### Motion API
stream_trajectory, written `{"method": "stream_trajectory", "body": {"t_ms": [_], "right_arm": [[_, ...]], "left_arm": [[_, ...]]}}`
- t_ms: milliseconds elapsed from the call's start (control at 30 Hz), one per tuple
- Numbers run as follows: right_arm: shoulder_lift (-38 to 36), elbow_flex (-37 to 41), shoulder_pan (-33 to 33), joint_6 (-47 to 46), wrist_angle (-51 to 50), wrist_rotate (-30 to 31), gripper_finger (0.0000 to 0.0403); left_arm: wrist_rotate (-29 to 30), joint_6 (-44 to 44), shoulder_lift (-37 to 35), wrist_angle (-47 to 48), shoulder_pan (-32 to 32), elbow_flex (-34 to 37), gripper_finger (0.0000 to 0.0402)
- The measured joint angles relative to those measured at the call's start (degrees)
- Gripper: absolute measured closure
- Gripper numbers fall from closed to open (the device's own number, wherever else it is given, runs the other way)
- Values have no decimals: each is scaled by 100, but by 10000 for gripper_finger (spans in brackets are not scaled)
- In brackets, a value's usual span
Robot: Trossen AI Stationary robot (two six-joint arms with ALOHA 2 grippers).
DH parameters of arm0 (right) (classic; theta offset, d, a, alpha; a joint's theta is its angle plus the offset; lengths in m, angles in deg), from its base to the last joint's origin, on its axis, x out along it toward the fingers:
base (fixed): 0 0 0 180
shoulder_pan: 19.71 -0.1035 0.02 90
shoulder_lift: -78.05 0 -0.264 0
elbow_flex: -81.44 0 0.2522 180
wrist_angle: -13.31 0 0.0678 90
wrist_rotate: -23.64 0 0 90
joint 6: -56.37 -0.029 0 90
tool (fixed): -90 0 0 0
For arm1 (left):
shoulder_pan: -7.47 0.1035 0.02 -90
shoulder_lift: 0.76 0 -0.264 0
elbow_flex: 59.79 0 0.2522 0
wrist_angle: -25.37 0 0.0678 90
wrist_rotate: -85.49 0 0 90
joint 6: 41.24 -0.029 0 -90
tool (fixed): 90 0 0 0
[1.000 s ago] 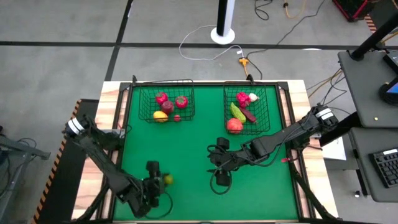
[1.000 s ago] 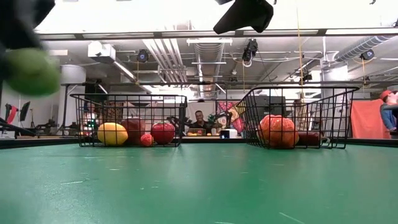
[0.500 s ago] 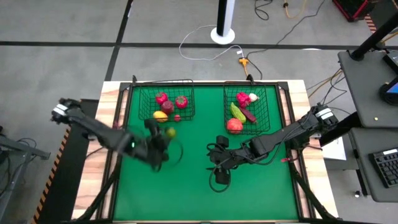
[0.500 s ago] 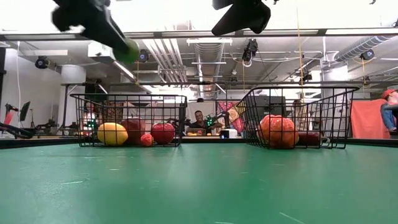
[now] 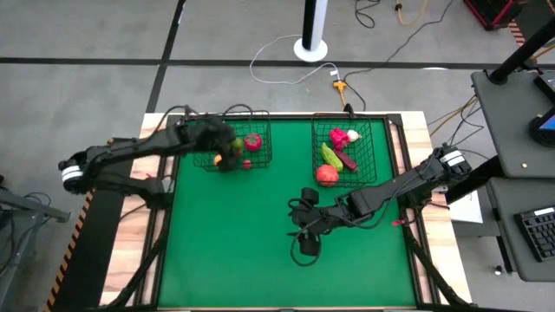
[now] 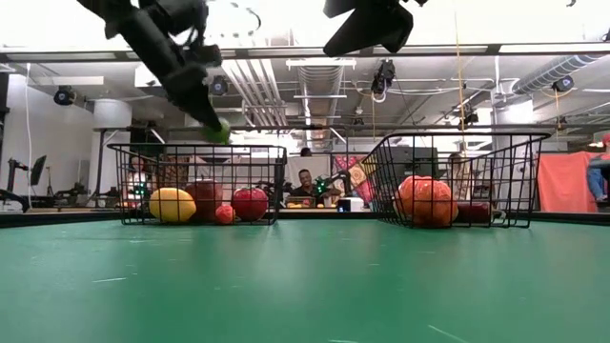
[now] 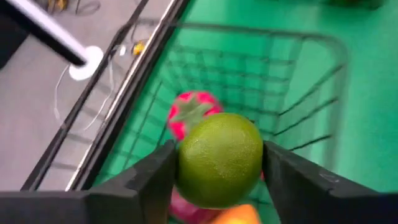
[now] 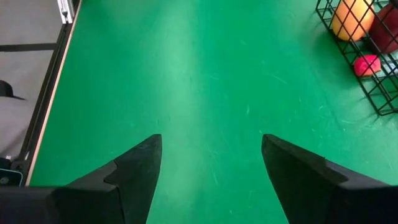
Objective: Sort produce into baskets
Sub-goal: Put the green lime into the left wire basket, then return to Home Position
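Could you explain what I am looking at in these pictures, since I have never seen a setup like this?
This is a robot with two dark arms at a green table, each ending in a two-finger gripper. One picture looks straight down, one looks level across the tabletop, and two come from cameras on the arms' wrists. At the table's far side stand two black wire baskets: the left basket and the right basket, both holding toy fruit and vegetables. The left gripper grips a green lime above the left basket. The right gripper hangs open over bare table, holding nothing. People show in the room beyond.
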Motion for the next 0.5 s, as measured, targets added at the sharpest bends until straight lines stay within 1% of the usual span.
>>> {"method": "stream_trajectory", "body": {"t_ms": [67, 133, 267, 367, 433, 500], "right_arm": [[0, 0, 0, 29, 1, 1, 131], [0, 0, 19, 37, 1, -2, 127], [0, 0, 51, 93, 0, 0, 121], [-2, 2, 69, 286, 7, 28, 120], [-8, 51, 76, 489, 91, 178, 120], [-9, 168, 111, 749, 363, 285, 122]], "left_arm": [[-28, -100, 121, 8, 246, -10, 173], [-31, -187, 217, -1, 349, -34, 146], [-59, -233, 356, -33, 344, -45, 102], [-97, 91, 343, -167, 250, -27, 84], [-382, 355, 207, -450, 85, 115, 78], [-764, 572, -23, -1073, -183, 365, 76]]}}
